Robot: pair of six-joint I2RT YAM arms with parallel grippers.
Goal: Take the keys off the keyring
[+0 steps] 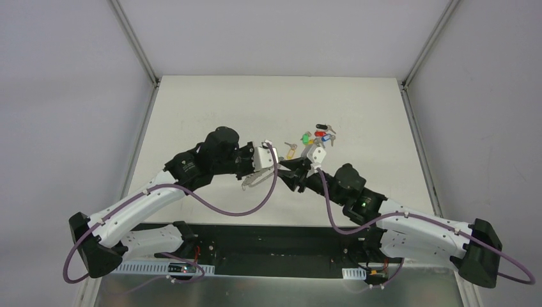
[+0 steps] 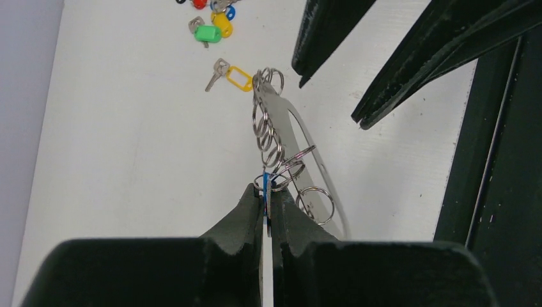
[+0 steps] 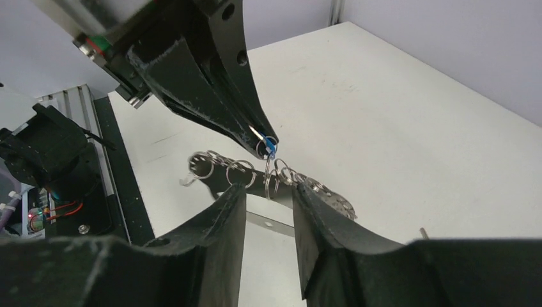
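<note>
The keyring (image 2: 279, 115) is a long metal loop with a row of small split rings, held well above the table; it also shows in the top view (image 1: 254, 181) and the right wrist view (image 3: 240, 171). My left gripper (image 2: 265, 198) is shut on a blue-tagged key (image 2: 266, 185) that still hangs from the loop by a small ring. My right gripper (image 3: 268, 192) is open, its fingertips still short of the row of rings. In the top view the left gripper (image 1: 267, 167) and the right gripper (image 1: 286, 174) meet tip to tip.
Several loose keys with coloured tags (image 1: 321, 135) lie in a cluster behind the grippers. One key with a yellow tag (image 2: 238, 78) lies apart, nearer the keyring, and a green-tagged one (image 2: 208, 33) lies beyond it. The black base rail (image 2: 492, 192) runs along the near edge.
</note>
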